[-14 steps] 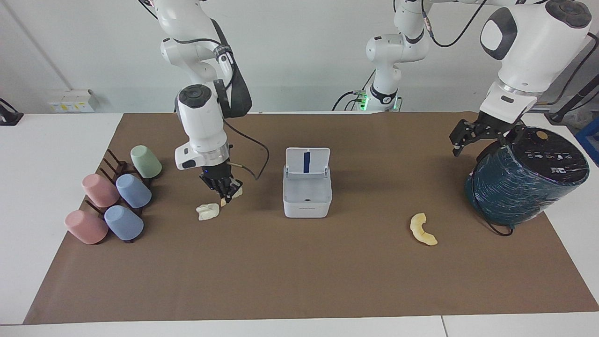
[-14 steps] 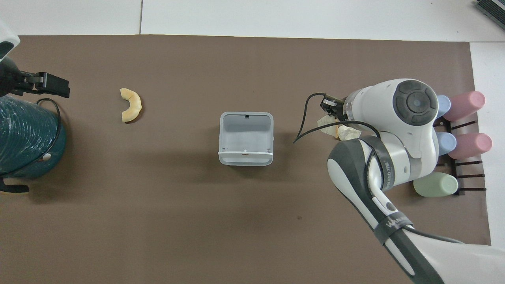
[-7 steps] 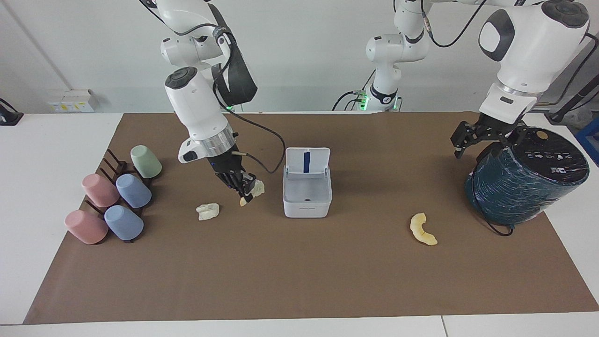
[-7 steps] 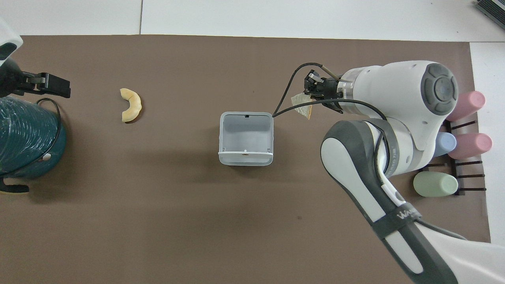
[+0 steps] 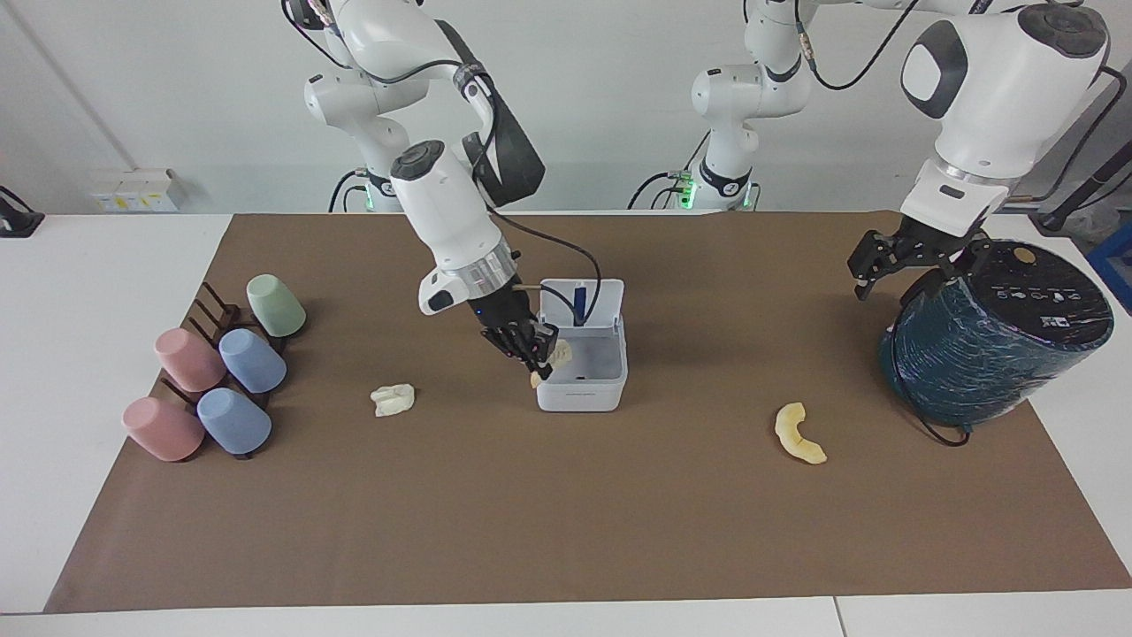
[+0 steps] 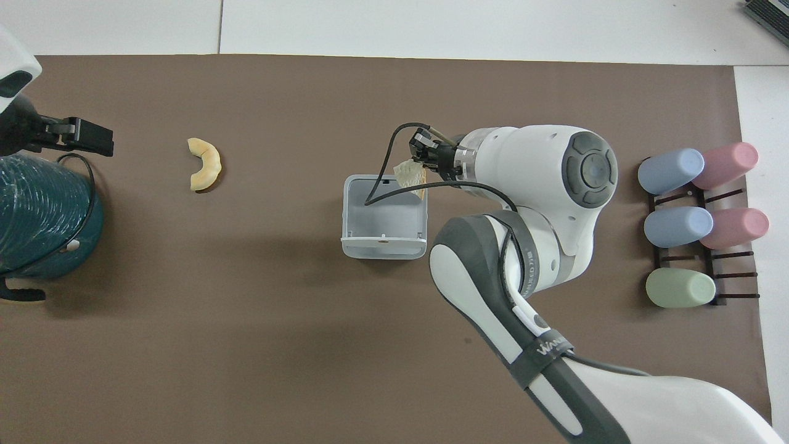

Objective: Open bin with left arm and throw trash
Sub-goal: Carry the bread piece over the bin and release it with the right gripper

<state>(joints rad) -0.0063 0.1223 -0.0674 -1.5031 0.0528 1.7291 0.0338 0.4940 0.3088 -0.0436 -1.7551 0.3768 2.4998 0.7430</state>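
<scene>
The bin (image 5: 581, 391) (image 6: 383, 248) stands mid-mat with its lid (image 5: 581, 302) raised, blue stripe showing. My right gripper (image 5: 538, 348) (image 6: 420, 161) is shut on the pale yellow wedge of trash (image 5: 560, 354) (image 6: 408, 174) and hangs over the bin's rim at the corner toward the right arm's end. A white wad (image 5: 393, 399) lies on the mat toward the right arm's end; the arm hides it in the overhead view. The yellow crescent (image 5: 799, 433) (image 6: 206, 164) lies toward the left arm's end. My left gripper (image 5: 918, 265) (image 6: 75, 136) waits open beside the teal cylinder.
A large dark teal cylinder (image 5: 990, 354) (image 6: 37, 216) with a black top stands at the left arm's end. A dark rack holding several pastel cups (image 5: 221, 363) (image 6: 684, 222) sits at the right arm's end. A brown mat (image 5: 566, 531) covers the table.
My right gripper has lifted the wedge away from beside the white wad and carried it across to the bin's rim. The left gripper has barely shifted.
</scene>
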